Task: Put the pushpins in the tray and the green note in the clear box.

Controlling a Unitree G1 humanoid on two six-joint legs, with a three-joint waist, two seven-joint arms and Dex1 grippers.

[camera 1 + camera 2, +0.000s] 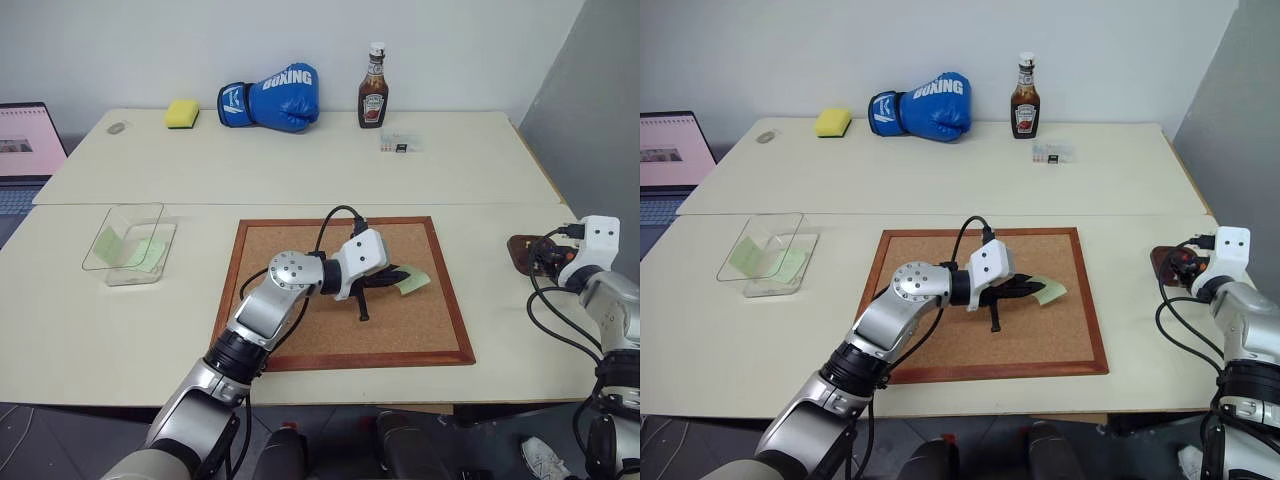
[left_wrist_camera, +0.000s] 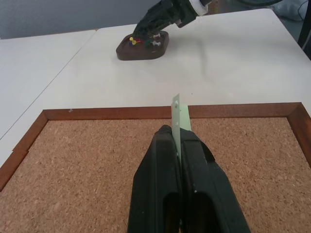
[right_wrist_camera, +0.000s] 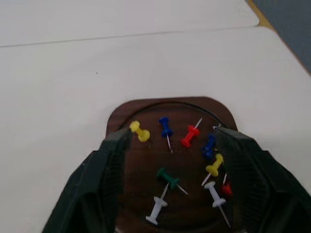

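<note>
The left tool (image 2: pixel 179 141) is clamped on the green note (image 2: pixel 181 116), pinching one edge so the sheet stands on edge past the fingertips, above the corkboard (image 1: pixel 300 330). From the head view, the note juts toward the board's right side, well apart from the clear box (image 1: pixel 130 245) at the far left of the surface (image 1: pixel 330 160). That box already holds pale green paper.

I judge the step in hand to be carrying this note to the box. To do it well, lift the note clear of the cork and the wooden frame first. Then swing the arm left across the surface and bring the fingertips over the box's opening, inside its walls. The paper is thin and will flutter or curl, so release low and only once most of the sheet is over the box.

The right tool (image 3: pixel 170 141) stands with its jaws apart astride the dark brown tray (image 3: pixel 170 109), holding nothing. Pushpins (image 3: pixel 167 179) in yellow, blue, red, green and white lie loose inside the tray.
</note>
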